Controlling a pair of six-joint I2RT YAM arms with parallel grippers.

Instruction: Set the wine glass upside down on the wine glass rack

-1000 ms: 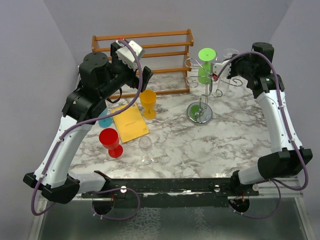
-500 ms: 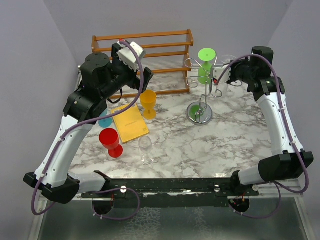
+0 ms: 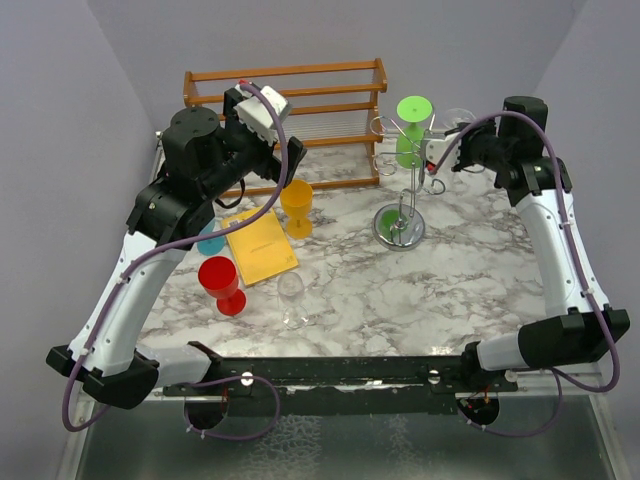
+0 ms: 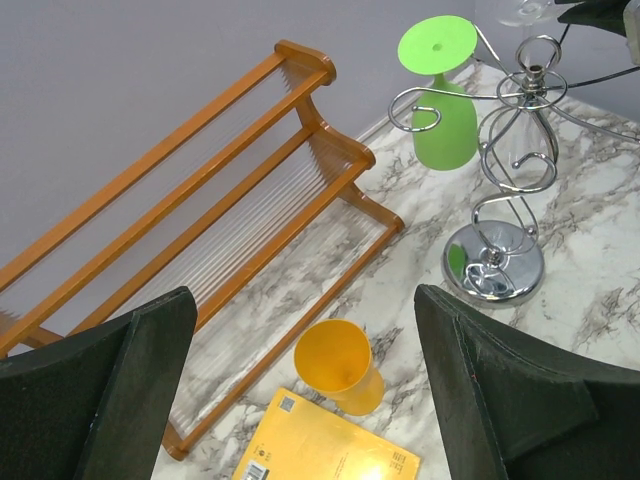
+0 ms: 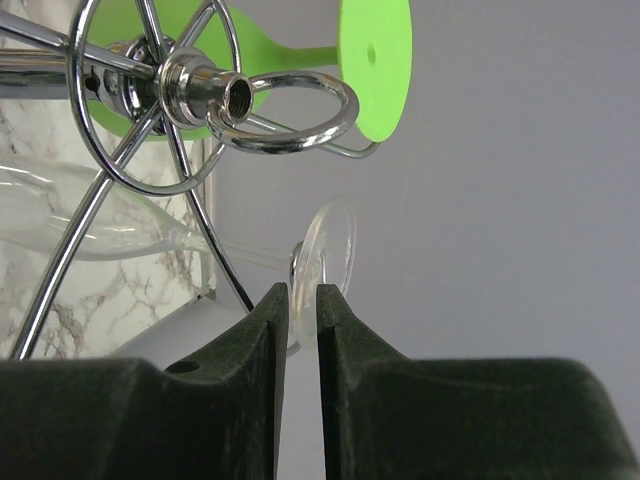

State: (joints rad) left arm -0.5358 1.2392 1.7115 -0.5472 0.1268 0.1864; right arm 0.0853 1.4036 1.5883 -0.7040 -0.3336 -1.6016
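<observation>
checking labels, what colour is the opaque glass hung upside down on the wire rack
Bright green wine glass, clearest in the left wrist view.

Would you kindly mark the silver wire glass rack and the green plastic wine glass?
silver wire glass rack [image 4: 495, 272], left wrist view, round disc base
green plastic wine glass [image 4: 445, 125], left wrist view, upside-down bowl

Wooden shelf rack [image 3: 330, 100]: brown, slatted, standing at the far edge against the wall.
Yellow goblet [image 3: 296, 207]: upright, mouth up, just in front of the shelf rack.
Yellow booklet [image 3: 260, 245]: flat, lying askew, one corner by the goblet's foot.
Red goblet [image 3: 220, 283]: upright, near the booklet's near-left corner.
Clear glass [image 3: 291, 298]: upright, just right of the red goblet.
Teal item [image 3: 210, 240]: largely hidden; kind undetermined.
Green glass [image 3: 411, 130]: inverted, foot uppermost.
Table top [image 3: 400, 290]: white marble pattern.
</observation>
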